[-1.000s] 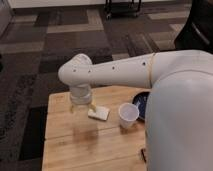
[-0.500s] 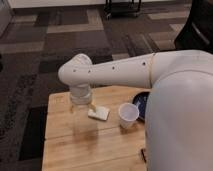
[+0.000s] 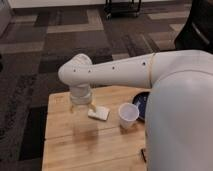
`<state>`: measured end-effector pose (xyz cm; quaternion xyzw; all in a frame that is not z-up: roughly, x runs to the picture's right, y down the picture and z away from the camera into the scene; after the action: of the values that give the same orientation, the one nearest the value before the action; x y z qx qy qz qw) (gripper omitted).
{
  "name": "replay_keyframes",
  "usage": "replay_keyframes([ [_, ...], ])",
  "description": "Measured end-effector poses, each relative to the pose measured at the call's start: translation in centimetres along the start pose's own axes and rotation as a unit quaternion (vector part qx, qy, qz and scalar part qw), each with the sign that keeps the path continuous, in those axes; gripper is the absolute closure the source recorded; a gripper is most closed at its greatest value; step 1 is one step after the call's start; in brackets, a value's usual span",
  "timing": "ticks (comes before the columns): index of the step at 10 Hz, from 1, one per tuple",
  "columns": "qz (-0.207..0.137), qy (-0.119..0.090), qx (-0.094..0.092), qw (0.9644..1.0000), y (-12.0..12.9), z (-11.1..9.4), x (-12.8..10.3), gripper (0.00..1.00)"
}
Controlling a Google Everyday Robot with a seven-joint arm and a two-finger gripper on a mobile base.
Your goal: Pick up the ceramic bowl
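The ceramic bowl point(image 3: 140, 103) is dark blue and sits at the right side of the wooden table point(image 3: 65, 145). My white arm hides most of it, so only its left part shows. My gripper point(image 3: 81, 102) hangs below the wrist joint over the back left part of the table, well left of the bowl. A white paper cup point(image 3: 128, 115) stands upright just left of the bowl, between it and the gripper.
A flat white rectangular item point(image 3: 98, 113) lies on the table between the gripper and the cup. A small dark object point(image 3: 143, 155) lies near the table's front right. Patterned dark carpet surrounds the table. A dark cart point(image 3: 122, 7) stands far back.
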<state>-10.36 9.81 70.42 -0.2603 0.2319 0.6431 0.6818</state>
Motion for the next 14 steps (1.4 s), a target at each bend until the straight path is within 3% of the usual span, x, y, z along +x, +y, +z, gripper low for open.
replay_keyframes([
  [7, 0.007, -0.004, 0.000, 1.0000, -0.9, -0.3, -0.4, 0.35],
  [12, 0.037, -0.021, 0.000, 0.9991, -8.3, -1.7, -2.3, 0.35],
  [13, 0.051, -0.020, 0.010, 0.9984, -12.2, -1.8, -2.5, 0.35],
  [14, 0.057, -0.020, 0.014, 0.9980, -14.1, -1.9, -2.6, 0.35],
])
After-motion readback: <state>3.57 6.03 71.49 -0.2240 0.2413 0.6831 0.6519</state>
